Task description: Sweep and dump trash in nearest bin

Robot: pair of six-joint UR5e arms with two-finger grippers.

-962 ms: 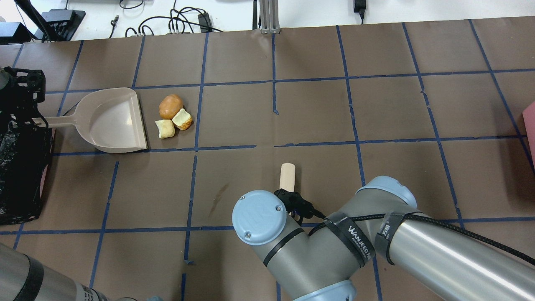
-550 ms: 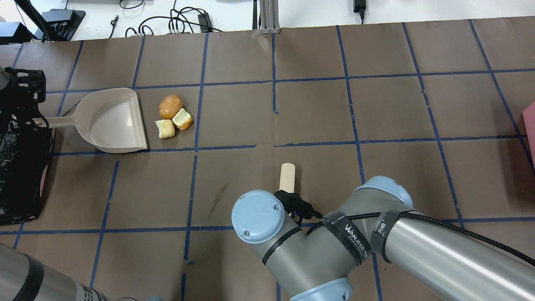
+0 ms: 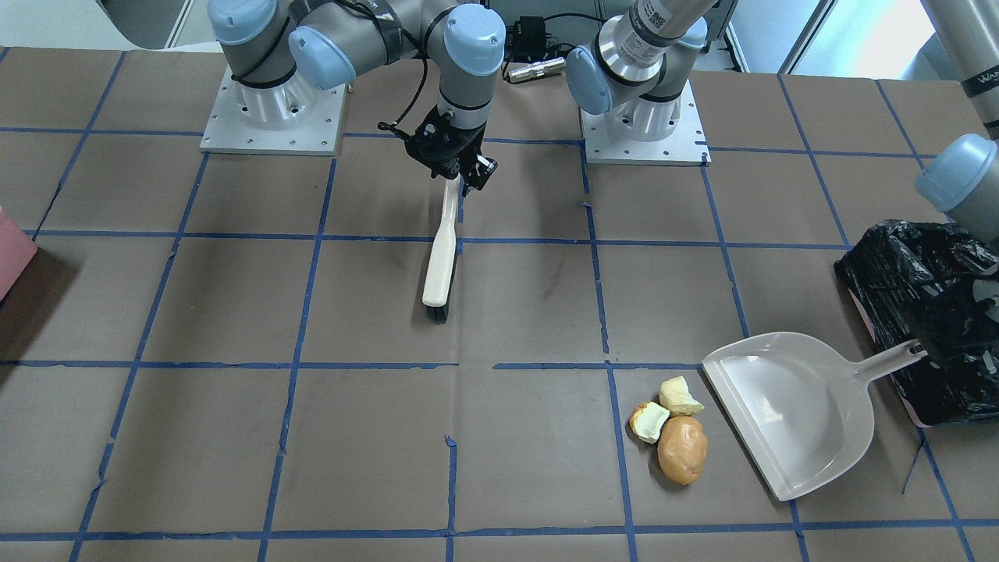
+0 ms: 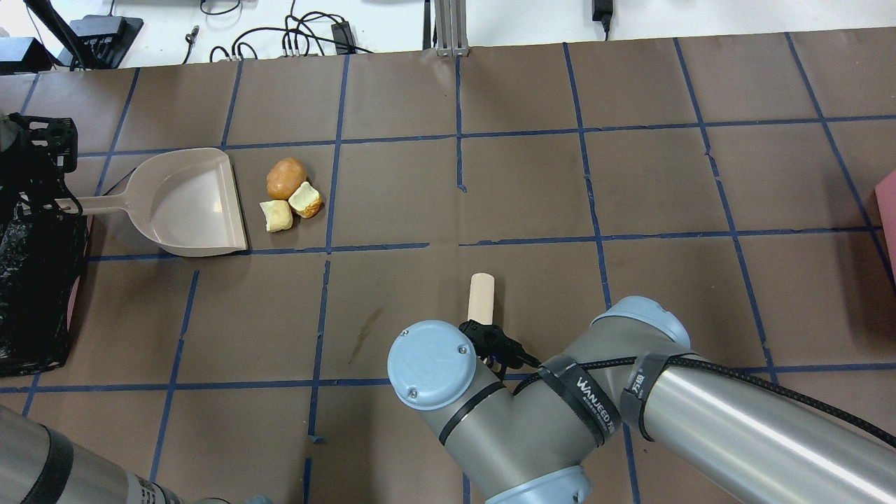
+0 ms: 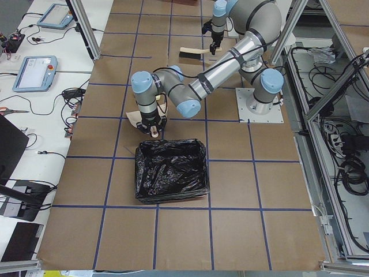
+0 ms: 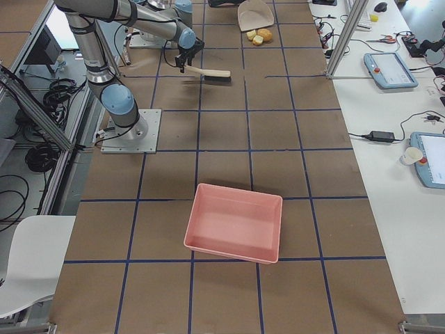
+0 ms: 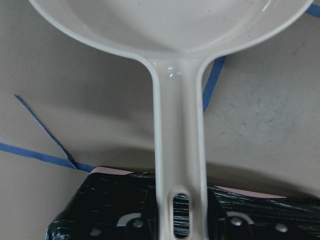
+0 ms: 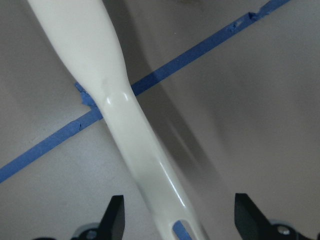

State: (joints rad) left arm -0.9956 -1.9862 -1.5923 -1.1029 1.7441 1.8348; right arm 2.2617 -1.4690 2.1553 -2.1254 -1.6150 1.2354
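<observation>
The trash lies just off the lip of the beige dustpan (image 4: 189, 203): an orange-brown lump (image 4: 285, 177) and two pale chunks (image 4: 276, 215) (image 4: 306, 199). My left gripper (image 7: 180, 222) is shut on the end of the dustpan handle (image 7: 177, 150), over the rim of the black-bagged bin (image 4: 31, 301). The dustpan is tilted, its handle raised above the table. My right gripper (image 8: 181, 217) is open. Its fingers straddle the handle of a cream brush (image 3: 439, 257) near mid-table without touching it. The brush's bristle end points toward the far side.
A bare pink tray (image 6: 235, 223) sits at the table's right end, far from the trash. Brown paper with a blue tape grid covers the table (image 4: 532, 189). The right arm's elbow (image 4: 434, 364) hangs over the near edge.
The right arm has come down very slightly. The brush, dustpan and trash have not moved.
</observation>
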